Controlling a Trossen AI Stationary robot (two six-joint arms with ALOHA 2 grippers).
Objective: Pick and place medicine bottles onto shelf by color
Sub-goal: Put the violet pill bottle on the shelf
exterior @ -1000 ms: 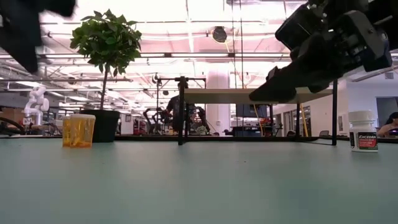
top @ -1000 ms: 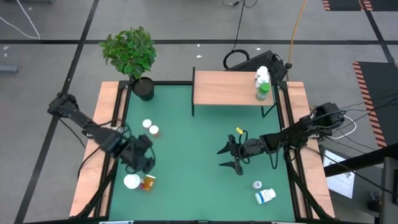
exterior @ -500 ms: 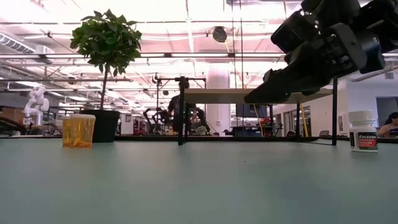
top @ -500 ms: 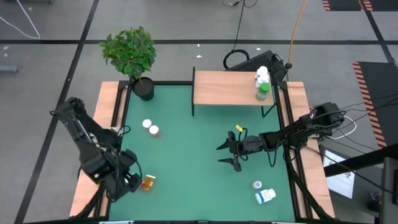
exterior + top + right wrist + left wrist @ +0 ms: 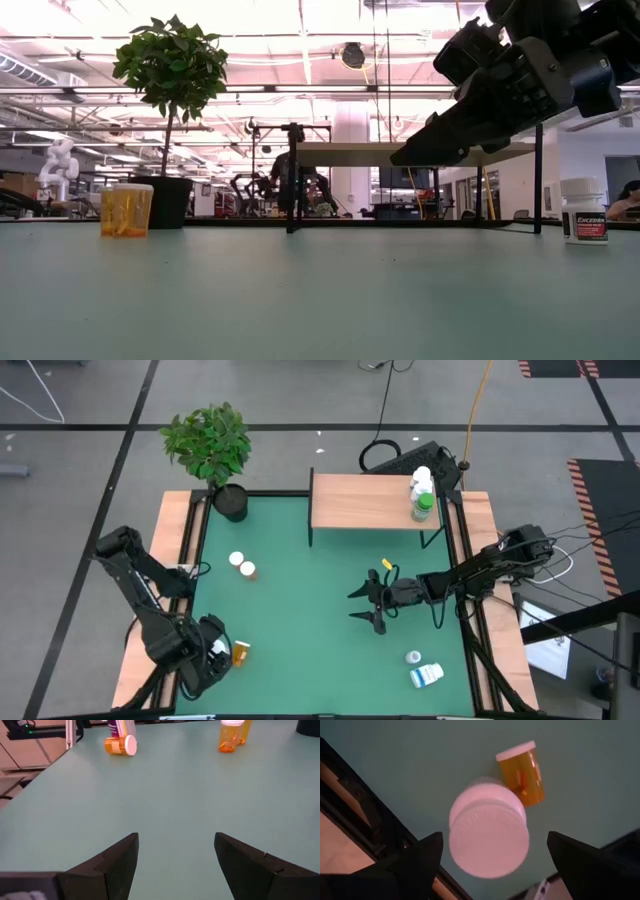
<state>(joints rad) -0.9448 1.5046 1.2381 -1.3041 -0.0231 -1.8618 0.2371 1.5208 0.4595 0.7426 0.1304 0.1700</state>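
My left gripper [image 5: 205, 657] is open at the table's near left corner, pointing down. In the left wrist view [image 5: 492, 852] its fingers stand on either side of an upright white-capped bottle [image 5: 489, 836] without touching it. An amber bottle [image 5: 240, 652] lies on its side just beside it and also shows in the left wrist view [image 5: 522, 772]. My right gripper [image 5: 368, 610] is open and empty above the table's middle right. The light-wood shelf [image 5: 360, 502] stands at the far edge; a white bottle [image 5: 422, 479] and a green bottle [image 5: 422, 509] stand on its right end.
Two small bottles [image 5: 241, 565] stand left of the table's middle. Two more bottles [image 5: 421, 670] are at the near right, one lying down. A potted plant [image 5: 210, 445] stands at the far left corner. Wooden rails [image 5: 185, 560] edge the table.
My left gripper has swung toward the table's near left corner and come over the white-capped bottle, which it now partly hides in the high view. My right gripper has stayed almost where it was, still open.
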